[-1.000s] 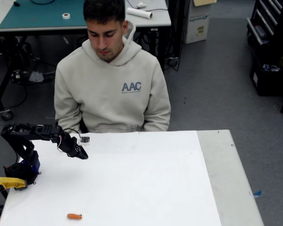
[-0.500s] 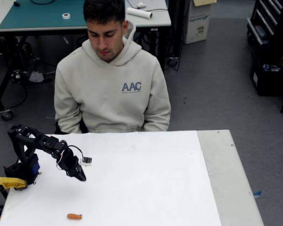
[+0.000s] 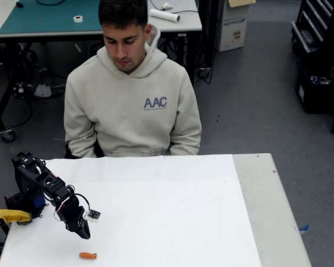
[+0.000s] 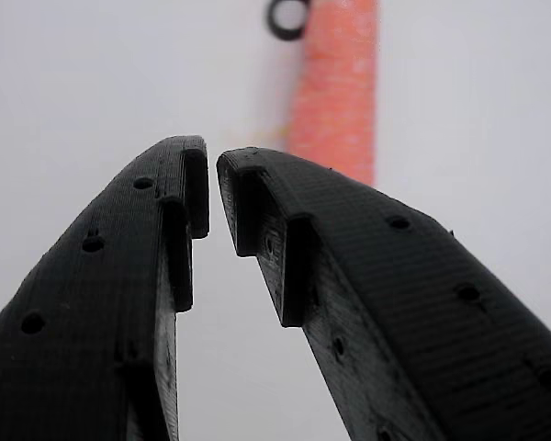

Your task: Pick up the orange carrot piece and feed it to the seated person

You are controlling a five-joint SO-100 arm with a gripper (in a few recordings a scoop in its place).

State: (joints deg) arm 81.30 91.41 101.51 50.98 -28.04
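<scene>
The orange carrot piece (image 3: 88, 256) lies flat on the white table near its front left edge. My black gripper (image 3: 84, 233) hangs just above and behind it, pointing down, not touching it. In the wrist view the carrot (image 4: 335, 83) shows blurred beyond the fingertips and slightly right of them. There the gripper (image 4: 211, 170) is shut, its tips almost meeting with nothing between them. The seated person (image 3: 131, 105), in a beige hoodie, sits behind the table's far edge, looking down.
A yellow clamp handle (image 3: 8, 216) sticks out at the arm's base on the left. The white table (image 3: 172, 211) stretches right to a grey strip (image 3: 267, 206). A small black ring (image 4: 287, 16) shows above the fingertips in the wrist view.
The arm has folded down and swung toward the table's front, bringing the gripper from near the far edge to just above the carrot. The carrot and the person have not moved.
</scene>
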